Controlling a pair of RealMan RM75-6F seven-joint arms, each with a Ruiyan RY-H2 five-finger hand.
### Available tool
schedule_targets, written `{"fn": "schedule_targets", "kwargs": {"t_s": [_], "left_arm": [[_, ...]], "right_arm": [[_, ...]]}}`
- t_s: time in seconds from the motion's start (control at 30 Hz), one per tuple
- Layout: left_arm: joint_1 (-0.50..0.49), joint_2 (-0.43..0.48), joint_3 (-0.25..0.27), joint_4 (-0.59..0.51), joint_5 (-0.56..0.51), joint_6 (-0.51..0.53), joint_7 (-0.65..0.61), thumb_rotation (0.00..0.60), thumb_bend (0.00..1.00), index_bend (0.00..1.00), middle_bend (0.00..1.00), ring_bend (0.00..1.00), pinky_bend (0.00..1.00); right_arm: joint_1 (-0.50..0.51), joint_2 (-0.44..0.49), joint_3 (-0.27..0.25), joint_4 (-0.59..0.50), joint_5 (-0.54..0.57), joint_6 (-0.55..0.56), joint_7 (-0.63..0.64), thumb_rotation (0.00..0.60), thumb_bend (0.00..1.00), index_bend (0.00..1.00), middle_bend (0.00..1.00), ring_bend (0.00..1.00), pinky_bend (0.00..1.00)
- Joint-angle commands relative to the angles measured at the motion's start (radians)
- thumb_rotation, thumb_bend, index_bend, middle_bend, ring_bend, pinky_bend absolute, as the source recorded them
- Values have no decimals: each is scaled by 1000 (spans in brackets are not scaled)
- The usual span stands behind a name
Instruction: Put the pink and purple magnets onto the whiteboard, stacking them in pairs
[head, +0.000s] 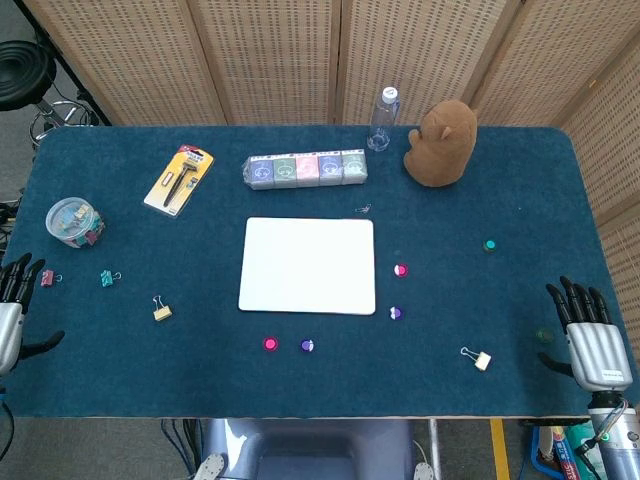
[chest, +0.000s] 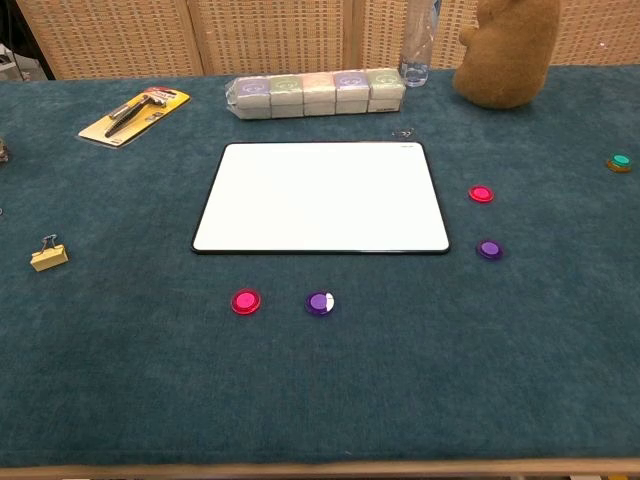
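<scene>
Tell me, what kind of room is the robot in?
Probably a lab or test room set up for robot practice. A table covered in blue felt holds a whiteboard, little magnets and a stuffed bear, and woven folding screens stand behind it like a temporary wall.

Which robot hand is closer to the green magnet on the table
Right. The right robot hand sits at the table's edge just below the green magnet; the left robot hand is across the whole table.
</scene>
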Motion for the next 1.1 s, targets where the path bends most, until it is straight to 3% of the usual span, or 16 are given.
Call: {"fn": "schedule_targets", "kwargs": {"t_s": [0.03,0.3,0.6,0.73,0.9,1.1], "left_arm": [[2,1,0,1,-2,1,-5,600,124,0,0,0,0],[9,-1,6,-6,11,15,6,600,124,0,0,0,0],[10,-11,-1,-1,-10,13,26,600,124,0,0,0,0],[9,-15,-4,6,-23,5,30,600,124,0,0,0,0],[7,-18,-10,16,-44,-8,29,600,125,0,0,0,0],[4,-19,-20,27,-74,-25,24,600,124,0,0,0,0]], "right_arm": [[-2,-1,3,-3,-6,-5,-6,600,0,0,0,0,0],[56,8,41,-58,-17,-98,36,600,0,36,0,0,0],[286,-1,186,-128,113,-406,-13,600,0,219,0,0,0],[392,-60,232,-77,221,-546,-89,600,0,266,0,0,0],[479,-143,256,8,345,-642,-173,600,0,308,0,0,0],[550,-236,260,109,447,-710,-226,600,116,346,0,0,0]]}}
